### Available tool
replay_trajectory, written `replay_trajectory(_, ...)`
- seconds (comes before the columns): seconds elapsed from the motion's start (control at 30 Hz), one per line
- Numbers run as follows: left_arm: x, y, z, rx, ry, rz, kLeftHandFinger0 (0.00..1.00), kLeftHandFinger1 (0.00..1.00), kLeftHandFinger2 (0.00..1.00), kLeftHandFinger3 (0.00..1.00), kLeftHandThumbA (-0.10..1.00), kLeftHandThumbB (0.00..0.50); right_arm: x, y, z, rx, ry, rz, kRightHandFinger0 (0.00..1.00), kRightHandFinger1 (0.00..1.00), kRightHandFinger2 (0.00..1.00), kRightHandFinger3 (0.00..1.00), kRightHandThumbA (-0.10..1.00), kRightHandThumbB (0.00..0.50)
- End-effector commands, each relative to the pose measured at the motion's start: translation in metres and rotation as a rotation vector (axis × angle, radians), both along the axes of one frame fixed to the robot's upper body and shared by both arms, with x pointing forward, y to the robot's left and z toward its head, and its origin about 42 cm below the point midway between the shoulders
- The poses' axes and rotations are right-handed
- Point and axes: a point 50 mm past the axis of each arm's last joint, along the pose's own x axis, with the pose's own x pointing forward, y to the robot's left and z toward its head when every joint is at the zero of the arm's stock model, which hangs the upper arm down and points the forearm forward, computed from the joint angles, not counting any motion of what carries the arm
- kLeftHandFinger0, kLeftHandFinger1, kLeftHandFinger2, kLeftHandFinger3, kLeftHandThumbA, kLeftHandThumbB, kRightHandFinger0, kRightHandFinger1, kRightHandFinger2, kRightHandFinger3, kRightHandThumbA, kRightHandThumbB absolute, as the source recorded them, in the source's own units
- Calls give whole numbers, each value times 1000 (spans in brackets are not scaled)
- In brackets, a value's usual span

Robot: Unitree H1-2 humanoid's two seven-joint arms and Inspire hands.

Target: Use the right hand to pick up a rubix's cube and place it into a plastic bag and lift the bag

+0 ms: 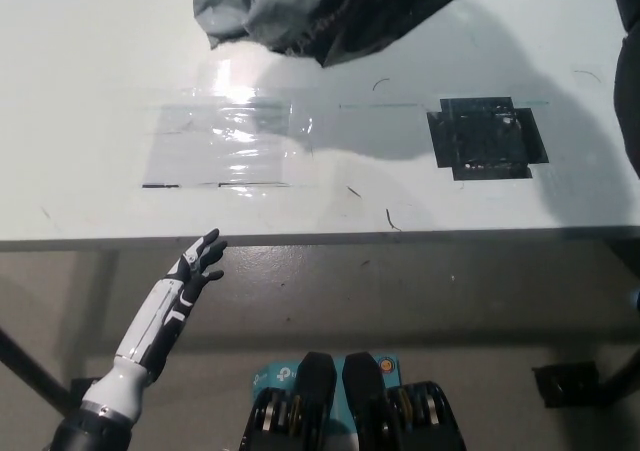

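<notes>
The plastic bag (pixel 320 11) hangs above the table top, top cut off. Beneath it, clear tape (pixel 225 146) lies left, a dark patch (pixel 487 138) right. The left hand (pixel 195 266) sits below the near edge.

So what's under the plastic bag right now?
The plastic bag hangs clear of the white table; beneath it only bare tabletop and the bag's shadow show. Its contents cannot be seen from this angle.
</notes>
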Motion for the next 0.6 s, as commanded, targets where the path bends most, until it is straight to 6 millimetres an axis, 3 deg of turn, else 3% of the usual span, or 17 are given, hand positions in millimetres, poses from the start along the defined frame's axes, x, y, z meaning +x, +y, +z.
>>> replay_trajectory(0.0, 10, -1, 22, -8, -89, -17, 943, 1000, 1000, 1000, 982, 181, -53, 15, 119, 129, -271, 21, 0, 408, 791, 918, 212, 92)
replay_trajectory(0.07, 10, 0, 23, -3, -94, -18, 942, 1000, 1000, 1000, 982, 182, -55, 16, 122, 134, -276, 28, 0, 382, 750, 877, 219, 87)
replay_trajectory(0.17, 11, 0, 25, -2, -96, -18, 941, 1000, 1000, 1000, 982, 181, -59, 20, 129, 141, -291, 33, 0, 325, 712, 904, 216, 77)
replay_trajectory(0.23, 12, -1, 25, -2, -98, -21, 939, 1000, 1000, 1000, 981, 179, -62, 22, 134, 176, -291, 48, 0, 340, 755, 1000, 175, 91)
replay_trajectory(0.3, 12, -2, 25, 6, -97, -23, 941, 1000, 1000, 1000, 986, 183, -65, 23, 138, 175, -295, 60, 0, 345, 755, 1000, 151, 99)
replay_trajectory(0.4, 11, 1, 24, 9, -96, -23, 941, 1000, 1000, 1000, 981, 180, -73, 24, 151, 166, -345, 60, 0, 382, 819, 1000, 126, 51)
replay_trajectory(0.47, 9, 1, 24, 9, -93, -24, 940, 1000, 1000, 1000, 980, 182, -75, 24, 154, 172, -348, 56, 0, 387, 825, 1000, 149, 48)
replay_trajectory(0.57, 10, -1, 24, 16, -88, -30, 940, 1000, 1000, 1000, 977, 181, -70, 22, 147, 156, -341, 40, 0, 437, 863, 1000, 152, 67)
